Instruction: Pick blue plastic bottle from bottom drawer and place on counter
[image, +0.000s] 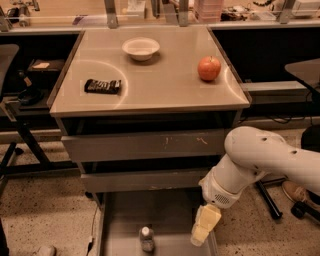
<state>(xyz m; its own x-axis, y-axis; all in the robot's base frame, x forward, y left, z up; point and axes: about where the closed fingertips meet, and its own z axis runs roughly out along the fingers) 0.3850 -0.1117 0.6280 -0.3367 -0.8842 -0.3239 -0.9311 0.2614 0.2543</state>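
The blue plastic bottle (147, 238) stands upright with its white cap up on the flat grey floor of the pulled-out bottom drawer (122, 220), near the lower edge of the camera view. My gripper (204, 226), with pale yellow fingers pointing down, hangs over the drawer's right side, to the right of the bottle and apart from it. The white arm reaches in from the right. The counter (165, 80), the glossy beige top of the cabinet, carries other items.
On the counter sit a white bowl (141, 48), a red apple (209, 68) and a dark snack bar (102, 86). Two shut grey drawers (145, 146) with scuffed fronts sit above the open one. A cluttered bench runs behind. Chair legs stand left and right.
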